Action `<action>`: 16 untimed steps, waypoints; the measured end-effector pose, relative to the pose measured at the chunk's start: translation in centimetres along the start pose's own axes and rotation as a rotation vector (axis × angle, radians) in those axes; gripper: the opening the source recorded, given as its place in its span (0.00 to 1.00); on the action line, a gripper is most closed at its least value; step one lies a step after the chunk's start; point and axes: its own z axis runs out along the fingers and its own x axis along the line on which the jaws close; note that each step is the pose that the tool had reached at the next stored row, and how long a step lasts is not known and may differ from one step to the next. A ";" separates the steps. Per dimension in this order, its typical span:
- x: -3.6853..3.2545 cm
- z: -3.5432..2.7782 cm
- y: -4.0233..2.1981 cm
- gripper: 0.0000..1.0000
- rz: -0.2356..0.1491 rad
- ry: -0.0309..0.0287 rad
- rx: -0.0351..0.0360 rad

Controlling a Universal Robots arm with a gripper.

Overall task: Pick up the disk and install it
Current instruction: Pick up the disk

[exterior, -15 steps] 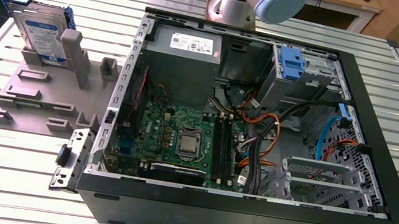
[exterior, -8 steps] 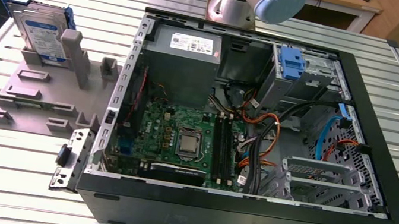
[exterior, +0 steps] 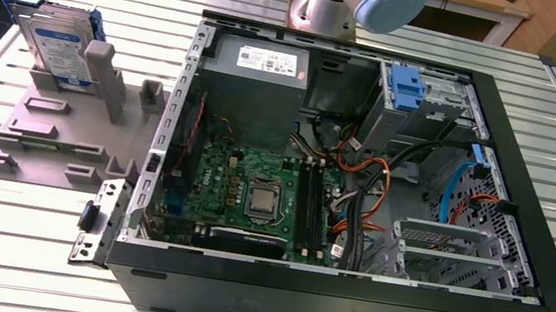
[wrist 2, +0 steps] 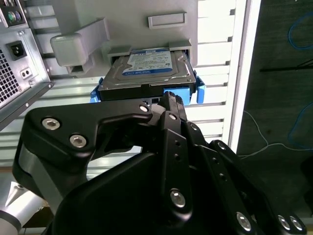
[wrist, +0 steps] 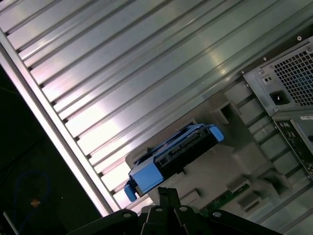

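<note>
Approach step; pickup not yet made. Gripper point(wrist 2: 168, 104) closed, empty, just short of disk point(wrist 2: 146, 68) in second wrist view. Disk held upright in grey holder point(exterior: 45, 144), 10 o'clock of open case point(exterior: 345, 297) in exterior view. Grasp judged to need jaws opened, squared to blue frame point(wrist 2: 198, 89). Disk's lower part hidden by holder; where it installs inside case not made out.

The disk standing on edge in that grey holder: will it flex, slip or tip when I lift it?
Likely rigid: the disk is a metal-cased block in a blue frame. Probably dense for its size. Its smooth metal faces may be slippery. Standing on edge in the grey holder, it could tip once freed.
</note>
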 end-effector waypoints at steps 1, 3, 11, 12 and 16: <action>0.00 0.00 0.00 0.11 0.001 0.0000 0.0001; 0.00 0.00 0.00 0.11 0.003 0.0000 0.0001; 0.00 0.01 0.00 0.11 0.038 -0.0015 0.0004; 0.00 0.02 0.00 0.11 0.056 -0.0023 0.0004; 0.00 0.04 0.00 0.11 0.129 -0.0051 0.0010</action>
